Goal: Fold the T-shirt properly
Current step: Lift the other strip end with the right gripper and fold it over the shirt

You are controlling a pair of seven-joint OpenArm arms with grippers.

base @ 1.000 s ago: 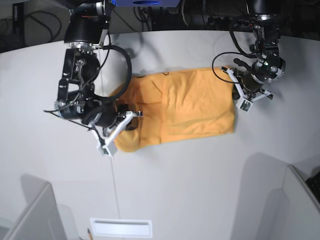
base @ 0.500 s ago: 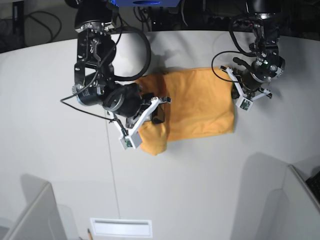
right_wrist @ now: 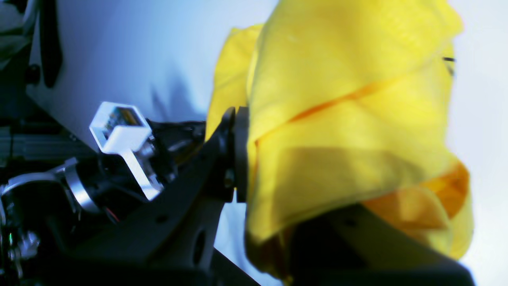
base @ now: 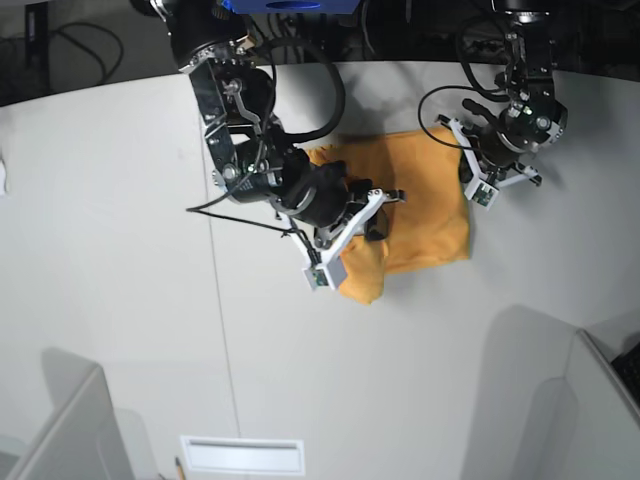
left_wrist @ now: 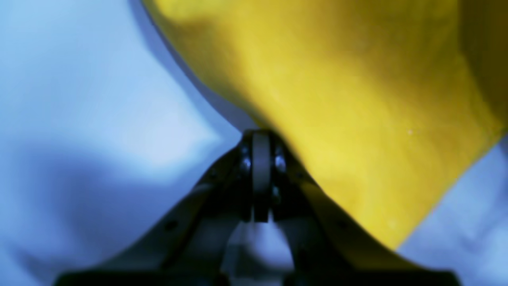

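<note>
The shirt [base: 425,200] sits on the table [base: 120,300] a bit right of center in the base view, upper half of the frame. It's bunched up: the right part lies flat, the left part is lifted and doubled over toward the right, with a loose corner hanging down near the middle of the frame.

The right gripper [base: 368,228] is mid-frame in that view, and its jaws are clamped on the lifted shirt edge. In its wrist view the yellow cloth [right_wrist: 341,131] drapes over most of the right side, pinched between the dark fingers [right_wrist: 234,155], several layers showing.

The left gripper [base: 470,170] is at the shirt's upper right edge in the base view. Its wrist view is blurry, but the jaws are together at center frame, right at the cloth's [left_wrist: 349,99] edge; can't tell if any fabric is caught between them.

No containers anywhere, just shirt on table.
</note>
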